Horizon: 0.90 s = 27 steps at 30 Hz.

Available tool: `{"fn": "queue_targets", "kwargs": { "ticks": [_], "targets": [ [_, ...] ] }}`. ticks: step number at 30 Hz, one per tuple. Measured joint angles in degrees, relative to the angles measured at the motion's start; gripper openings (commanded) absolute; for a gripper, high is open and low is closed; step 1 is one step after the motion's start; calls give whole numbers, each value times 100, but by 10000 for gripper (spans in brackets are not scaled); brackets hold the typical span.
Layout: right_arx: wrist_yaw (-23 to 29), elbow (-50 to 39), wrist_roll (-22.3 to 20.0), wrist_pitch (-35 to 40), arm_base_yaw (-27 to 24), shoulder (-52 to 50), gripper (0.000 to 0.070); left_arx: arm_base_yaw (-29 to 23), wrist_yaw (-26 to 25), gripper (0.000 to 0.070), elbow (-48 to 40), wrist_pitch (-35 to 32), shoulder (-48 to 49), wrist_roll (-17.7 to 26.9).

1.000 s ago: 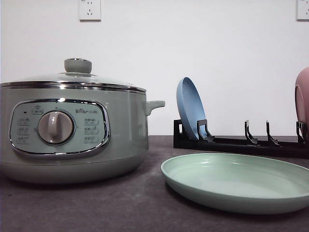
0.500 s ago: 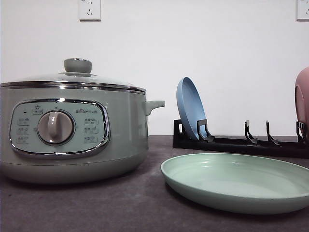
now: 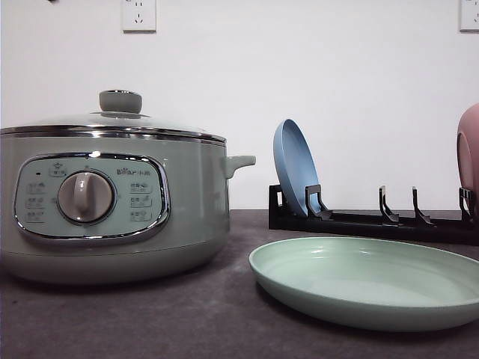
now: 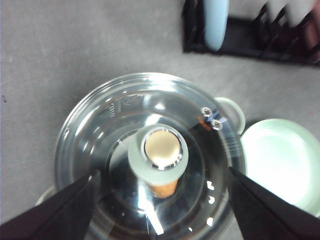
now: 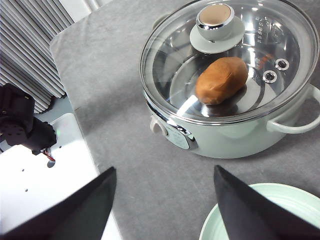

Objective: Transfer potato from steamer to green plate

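Note:
The steamer (image 3: pixel 112 202) stands at the left of the table with its glass lid (image 5: pixel 230 55) on. Through the lid I see the orange-brown potato (image 5: pixel 221 80) lying inside; a bit of the potato (image 4: pixel 164 189) peeks from under the lid knob (image 4: pixel 157 152). My left gripper (image 4: pixel 163 171) hangs open above the lid, its fingers (image 4: pixel 65 205) either side of the knob and apart from it. My right gripper (image 5: pixel 165 169) is open and holds nothing, high over the table in front of the steamer. The green plate (image 3: pixel 367 280) lies bare to the steamer's right.
A black dish rack (image 3: pixel 374 221) stands behind the green plate, holding an upright blue plate (image 3: pixel 296 168) and a pink dish (image 3: pixel 469 153) at the right edge. The steamer's side handle (image 3: pixel 239 161) points toward the rack. Grey table surface (image 5: pixel 115 125) lies in front of the steamer.

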State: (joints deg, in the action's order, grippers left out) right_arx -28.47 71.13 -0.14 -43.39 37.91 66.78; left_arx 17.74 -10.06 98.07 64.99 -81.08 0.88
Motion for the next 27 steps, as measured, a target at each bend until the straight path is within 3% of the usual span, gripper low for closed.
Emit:
{"fn": "queue_targets", "kwargs": {
  "ticks": [12, 27],
  "targets": [
    [0, 0, 0, -55, 0, 0, 384, 433, 542, 512, 89, -21, -1133, 116],
    [86, 0, 0, -57, 2, 0, 384, 458, 568, 509, 89, -43, -1715, 118]
  ]
}}
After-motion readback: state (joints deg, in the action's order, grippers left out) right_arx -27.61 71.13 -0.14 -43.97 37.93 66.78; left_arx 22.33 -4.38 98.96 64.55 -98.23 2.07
